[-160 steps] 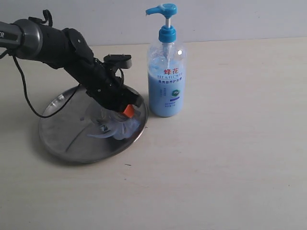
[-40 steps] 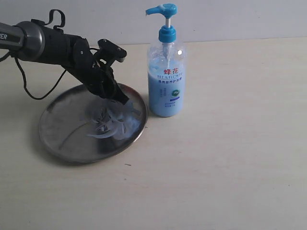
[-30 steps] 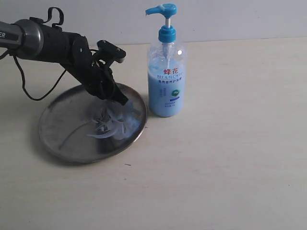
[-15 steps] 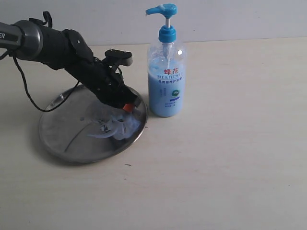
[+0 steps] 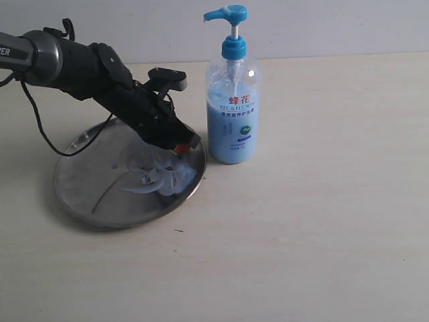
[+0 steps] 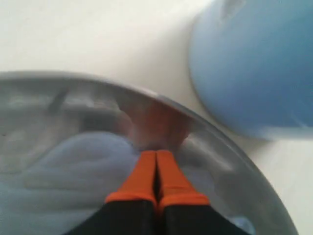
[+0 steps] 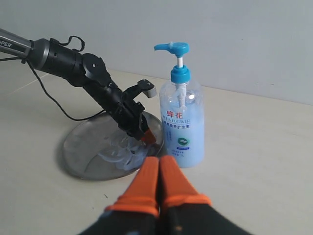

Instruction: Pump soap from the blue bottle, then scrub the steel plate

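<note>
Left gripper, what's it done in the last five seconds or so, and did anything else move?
The left gripper, shut, drew back a little across the plate with its wrist rolled. It then came forward again to the soap by the rim nearest the bottle, about where it began. The soap has been pushed around slightly. Nothing was grasped or released. Plate and bottle stayed put.

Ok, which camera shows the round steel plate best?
The exterior view: the round shiny steel plate shows nearly whole, from above. The right wrist view shows it smaller, at a lower angle; the left wrist view, only a blurred part.
</note>
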`<state>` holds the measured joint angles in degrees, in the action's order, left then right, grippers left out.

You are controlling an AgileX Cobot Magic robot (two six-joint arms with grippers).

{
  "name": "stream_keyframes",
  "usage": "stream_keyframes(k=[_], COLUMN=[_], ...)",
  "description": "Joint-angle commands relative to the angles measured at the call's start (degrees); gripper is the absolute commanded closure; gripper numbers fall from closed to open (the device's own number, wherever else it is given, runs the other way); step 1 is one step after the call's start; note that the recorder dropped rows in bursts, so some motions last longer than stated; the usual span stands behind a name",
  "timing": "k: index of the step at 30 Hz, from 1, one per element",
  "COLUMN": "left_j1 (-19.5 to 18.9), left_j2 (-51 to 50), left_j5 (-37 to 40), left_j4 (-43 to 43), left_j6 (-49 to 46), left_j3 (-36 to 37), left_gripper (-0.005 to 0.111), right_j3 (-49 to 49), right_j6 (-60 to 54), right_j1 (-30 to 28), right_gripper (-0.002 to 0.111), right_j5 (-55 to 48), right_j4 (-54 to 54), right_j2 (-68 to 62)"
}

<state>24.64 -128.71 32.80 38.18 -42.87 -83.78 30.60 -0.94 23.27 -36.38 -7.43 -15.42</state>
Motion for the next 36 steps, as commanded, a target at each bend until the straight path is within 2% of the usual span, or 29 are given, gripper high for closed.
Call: stream_keyframes(k=[1, 6, 11, 14, 29, 33, 36], left_j1=[0.2, 0.0, -0.1, -0.1, 1.3, 2.3, 2.8], left_j2=[-1.3, -1.3, -1.3, -1.3, -1.3, -1.3, -1.3], left_j5=[-5.4, -8.3, -10.8, -10.7, 6.2, 9.0, 8.2], left_j4=[-2.1, -4.9, -11.9, -13.0, -10.6, -10.4, -10.2], left_j6=[1.1, 2.4, 8.4, 10.6, 11.7, 11.7, 11.6], left_j3=[1.0, 1.0, 1.0, 1.0, 1.0, 1.0, 1.0], left_gripper=[0.107, 0.107, 0.107, 0.107, 0.107, 0.107, 0.107], right_j3=[-0.2, -0.2, -0.2, -0.2, -0.2, -0.2, -0.2], right_j6=[-0.3, -0.3, -0.3, -0.3, -0.3, -0.3, -0.3], right_j1=[0.0, 0.0, 0.0, 0.0, 0.0, 0.0, 0.0], right_gripper=[0.108, 0.108, 0.108, 0.108, 0.108, 0.108, 0.108], right_j5=[-0.1, -0.2, -0.2, -0.2, -0.3, -0.3, -0.3], right_j4=[-0.1, -0.1, -0.1, -0.1, -0.1, -0.1, -0.1], right_j2=[0.2, 0.2, 0.2, 0.2, 0.2, 0.2, 0.2])
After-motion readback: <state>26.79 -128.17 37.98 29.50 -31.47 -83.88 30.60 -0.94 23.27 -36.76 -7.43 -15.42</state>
